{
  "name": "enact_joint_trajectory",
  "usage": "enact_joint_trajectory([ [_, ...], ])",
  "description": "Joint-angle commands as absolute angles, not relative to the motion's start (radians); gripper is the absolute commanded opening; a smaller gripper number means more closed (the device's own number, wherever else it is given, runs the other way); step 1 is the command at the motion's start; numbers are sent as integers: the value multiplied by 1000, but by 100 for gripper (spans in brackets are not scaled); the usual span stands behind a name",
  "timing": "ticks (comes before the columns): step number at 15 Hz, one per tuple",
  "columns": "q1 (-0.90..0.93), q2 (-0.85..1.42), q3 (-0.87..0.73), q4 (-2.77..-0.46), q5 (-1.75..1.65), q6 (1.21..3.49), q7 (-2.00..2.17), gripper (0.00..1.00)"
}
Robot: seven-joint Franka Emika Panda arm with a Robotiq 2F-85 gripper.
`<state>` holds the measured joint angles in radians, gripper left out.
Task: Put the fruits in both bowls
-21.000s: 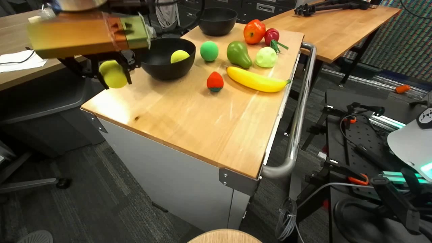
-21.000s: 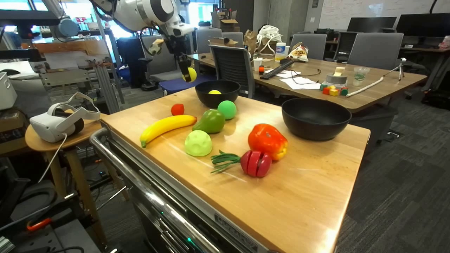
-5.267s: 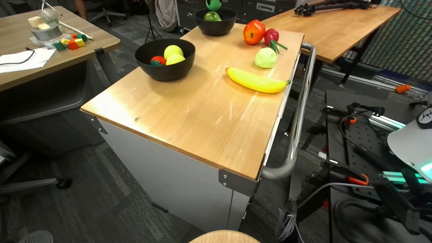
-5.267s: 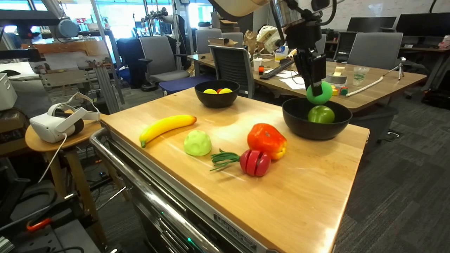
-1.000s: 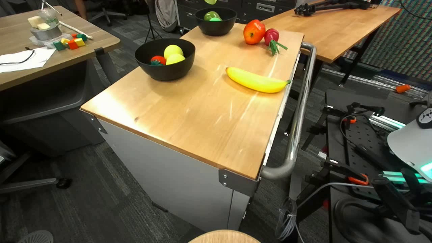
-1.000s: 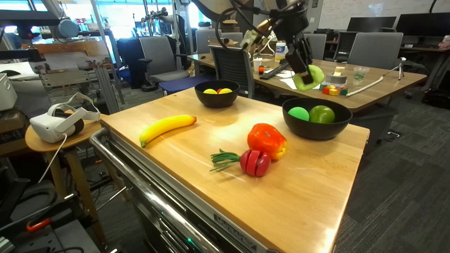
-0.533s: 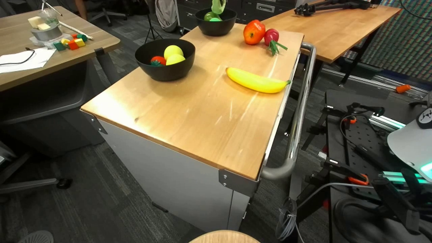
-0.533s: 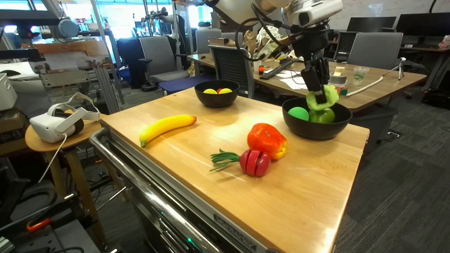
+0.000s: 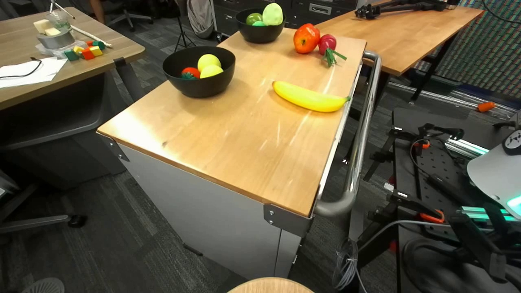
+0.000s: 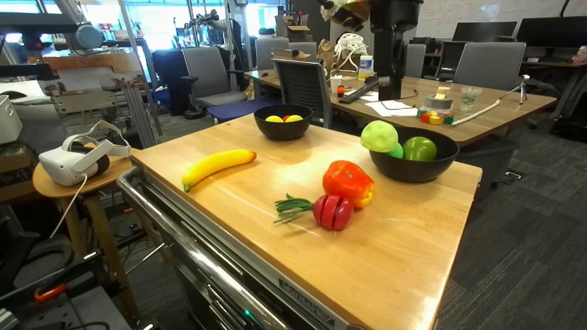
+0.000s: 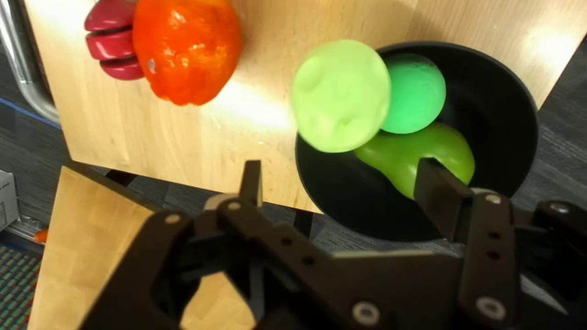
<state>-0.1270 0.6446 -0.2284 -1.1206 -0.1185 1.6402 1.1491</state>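
My open gripper [image 11: 339, 172] hangs above a black bowl [image 10: 412, 172] with nothing between its fingers. A pale green dimpled fruit [image 10: 379, 136] is at that bowl's rim, against a green ball [image 11: 415, 94], partly overhanging the table side; whether it has settled I cannot tell. Beside the ball a green pear [image 11: 412, 156] lies inside. Another black bowl [image 9: 199, 87] holds two yellow balls [image 9: 209, 62] and a red strawberry [image 9: 190, 73]. On the tabletop lie a banana [image 10: 220, 167], an orange-red pepper [image 10: 348, 183] and a sliced red radish [image 10: 333, 213] with green leaves, touching the pepper.
A metal handle bar [image 9: 362, 134] runs along one side of the wooden cart top [image 9: 228, 146]. Behind the cart stand a chair [image 10: 305, 87] and a desk [image 10: 495, 110] with papers, blocks and a cup. A white headset [image 10: 82, 156] sits on a stool.
Within the last half second my gripper has opened, let go of the pale green fruit and risen. Over the longer span, the pear, green ball, strawberry and a yellow ball went into bowls.
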Motion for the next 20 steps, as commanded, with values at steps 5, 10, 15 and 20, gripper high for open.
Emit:
enact_joint_trajectory([
  [5, -147, 643, -225, -1079, -88, 1640, 1156, 100],
  [10, -196, 543, -185, -1156, 29, 1570, 1032, 100],
  [15, -266, 370, -179, -1325, 212, 1633, 886, 100],
  [20, -260, 396, -197, -1285, 190, 1599, 901, 100],
])
